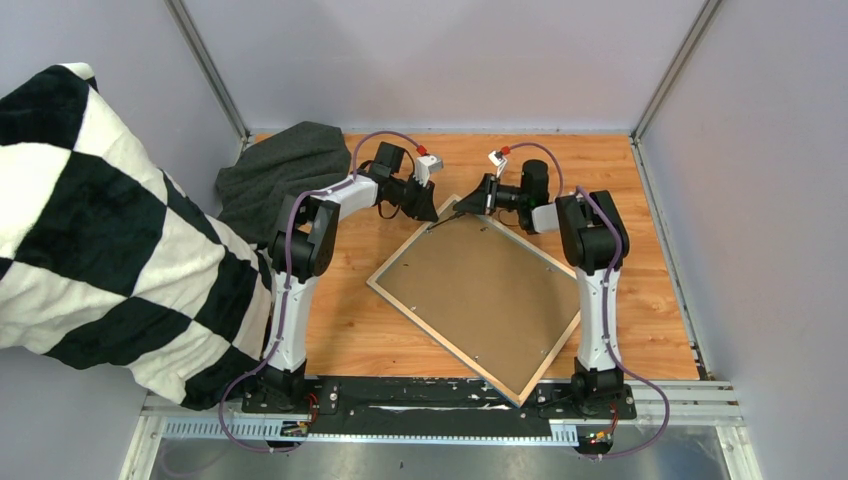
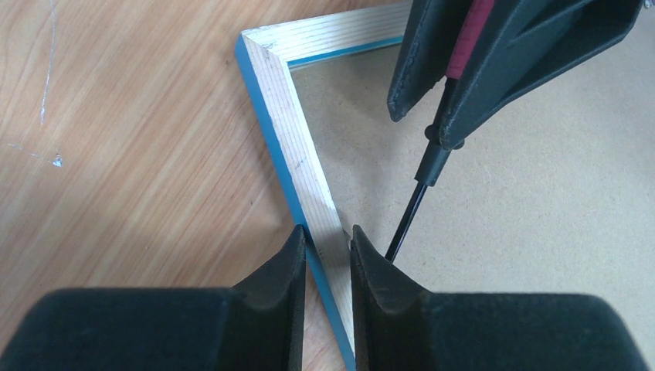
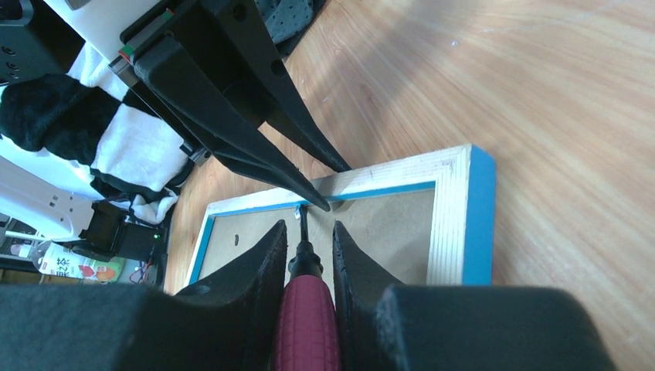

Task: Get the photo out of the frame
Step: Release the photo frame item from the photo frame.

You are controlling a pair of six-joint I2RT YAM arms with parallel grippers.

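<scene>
- The frame (image 1: 440, 342) is lying face down on the wooden desk (image 1: 650, 250), turned like a diamond, with its pale wood back facing up and its blue edge showing at the sides.
- A brown backing board (image 1: 478, 295) is filling the frame; the photo is not showing in any view.
- The left tool (image 2: 328, 243) is pinching the frame's rail just beside the far corner, its jaws narrowed onto the wood.
- The right tool (image 3: 309, 236) is gripping a screwdriver (image 3: 307, 332) by its maroon handle, jaws closed tight around it.
- The screwdriver's black tip is touching the inner edge of that rail, where the board is meeting it, just beside the left tool.
- A grey cloth (image 1: 285, 170) is sitting at the desk's far left corner.
</scene>
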